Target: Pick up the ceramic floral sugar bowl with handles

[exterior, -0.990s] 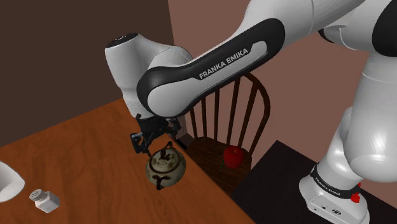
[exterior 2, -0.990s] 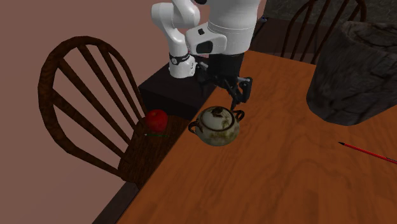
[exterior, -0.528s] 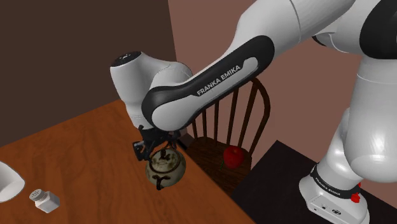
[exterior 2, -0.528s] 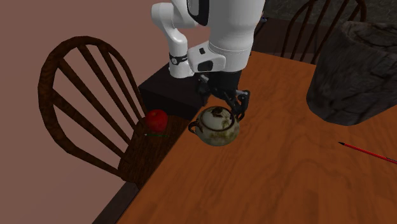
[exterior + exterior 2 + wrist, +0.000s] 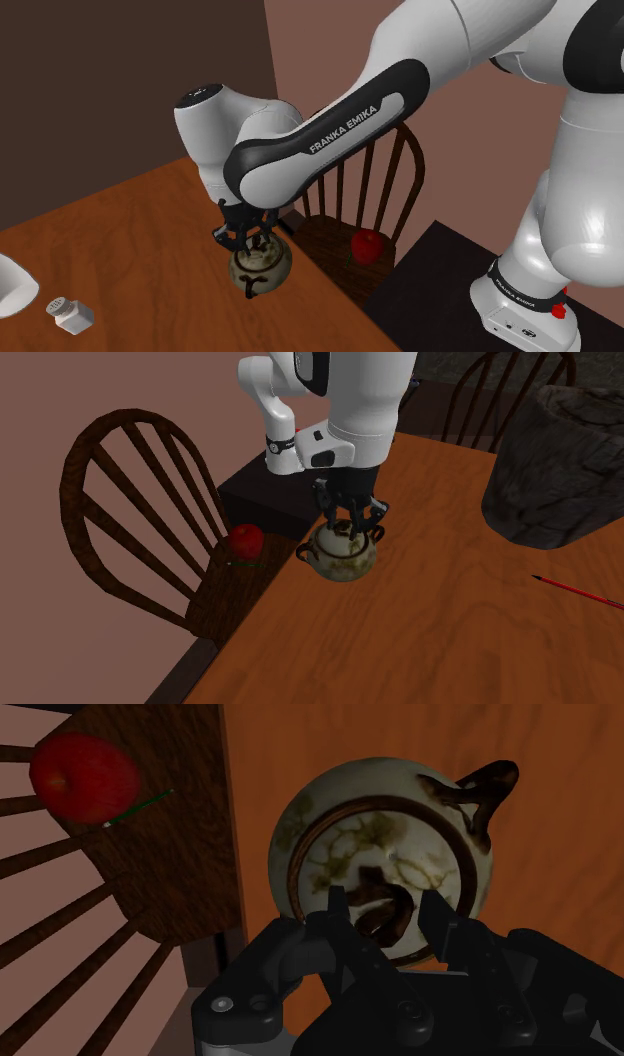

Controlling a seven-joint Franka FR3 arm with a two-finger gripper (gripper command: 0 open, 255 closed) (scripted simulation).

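The sugar bowl (image 5: 262, 268) is a round, cream, brown-mottled pot with a lid and two dark handles. It stands on the wooden table (image 5: 120, 230) near the edge by the chair. My gripper (image 5: 254, 240) comes straight down on its lid. In the wrist view the bowl (image 5: 380, 834) lies just under the gripper (image 5: 386, 911), and the two black fingers (image 5: 335, 909) stand open either side of the dark knob of the lid. From the second exterior view the gripper (image 5: 352, 527) sits on top of the bowl (image 5: 345, 557).
A red apple (image 5: 369, 245) lies on the seat of a dark wooden chair (image 5: 130, 482) beside the table edge. A small white shaker (image 5: 70, 315) and a white rounded object (image 5: 12, 285) stand toward the shoulder view's left. A dark grey lump (image 5: 560, 462) and a red pencil (image 5: 580, 590) lie on the table (image 5: 450, 622).
The gripper has come down onto the bowl's lid and its fingers, spread wide a second ago, now stand either side of the knob, still open. The bowl has not moved.
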